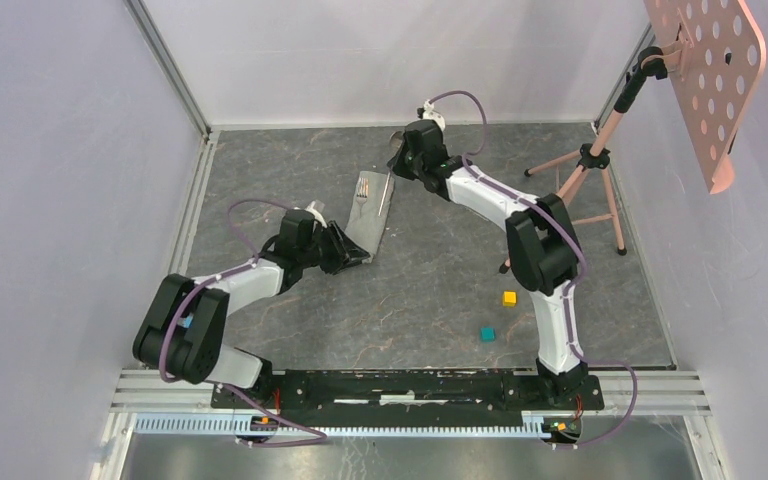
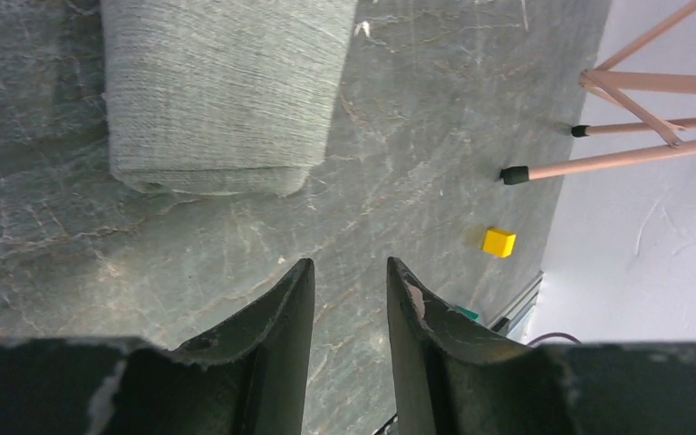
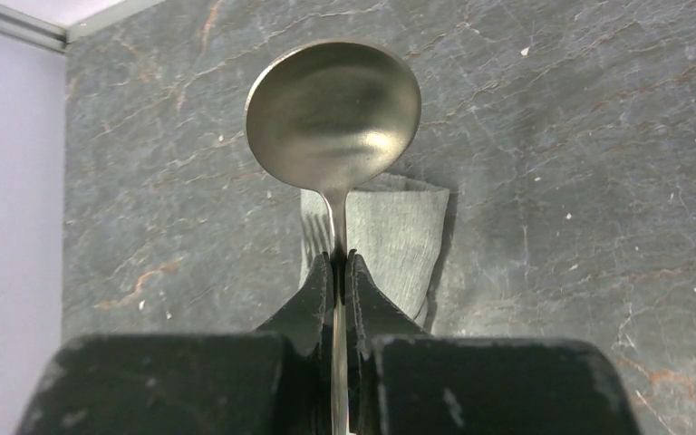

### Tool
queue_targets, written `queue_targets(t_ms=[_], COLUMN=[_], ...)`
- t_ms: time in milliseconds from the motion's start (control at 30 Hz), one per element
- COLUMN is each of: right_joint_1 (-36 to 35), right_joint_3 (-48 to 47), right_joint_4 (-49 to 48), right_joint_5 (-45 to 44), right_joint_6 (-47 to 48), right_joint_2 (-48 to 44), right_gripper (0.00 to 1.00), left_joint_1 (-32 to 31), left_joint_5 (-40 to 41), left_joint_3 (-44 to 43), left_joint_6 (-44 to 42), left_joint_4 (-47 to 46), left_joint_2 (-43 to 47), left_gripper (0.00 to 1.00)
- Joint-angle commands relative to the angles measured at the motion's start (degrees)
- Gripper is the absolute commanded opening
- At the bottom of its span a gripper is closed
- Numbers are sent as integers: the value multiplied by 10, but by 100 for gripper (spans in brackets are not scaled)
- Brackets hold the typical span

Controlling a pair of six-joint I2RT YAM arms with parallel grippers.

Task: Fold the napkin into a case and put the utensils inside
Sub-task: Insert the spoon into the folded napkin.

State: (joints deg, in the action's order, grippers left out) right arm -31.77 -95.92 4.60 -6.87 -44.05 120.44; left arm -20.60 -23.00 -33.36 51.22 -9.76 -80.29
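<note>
The grey-green napkin [image 1: 368, 225] lies folded into a narrow strip on the dark table [image 1: 440, 280], and its rolled near edge fills the upper left of the left wrist view [image 2: 222, 91]. A silver fork [image 1: 363, 188] rests on the strip's far end. My right gripper [image 3: 339, 258] is shut on the thin handle of the spoon [image 3: 333, 113], whose round bowl points away from the fingers above the napkin [image 3: 399, 236]. From above, the spoon [image 1: 387, 195] runs along the strip's right edge under the right gripper [image 1: 400, 165]. My left gripper [image 2: 349, 267] stands open and empty just short of the napkin's near end.
A yellow cube [image 1: 509, 298] and a teal cube [image 1: 487, 334] lie at the near right. A pink tripod [image 1: 590, 165] stands at the back right with its feet on the table. White walls close in the left, back and right sides.
</note>
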Motion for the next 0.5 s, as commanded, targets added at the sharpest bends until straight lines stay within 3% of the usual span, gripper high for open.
queue_targets(t_ms=[0,467], right_joint_1=[-1,-3], right_joint_3=[-82,-171], right_joint_4=[20,6], right_joint_5=[-33,-57], right_joint_6=[15,30], right_joint_2=[45,130], right_gripper=[0,0], left_joint_1=[0,0], left_joint_5=[19,0], left_joint_3=[20,67], left_joint_6=[33,52], left_joint_4=[-76,-180], left_joint_2=[-26,-91], left_gripper=[41,43])
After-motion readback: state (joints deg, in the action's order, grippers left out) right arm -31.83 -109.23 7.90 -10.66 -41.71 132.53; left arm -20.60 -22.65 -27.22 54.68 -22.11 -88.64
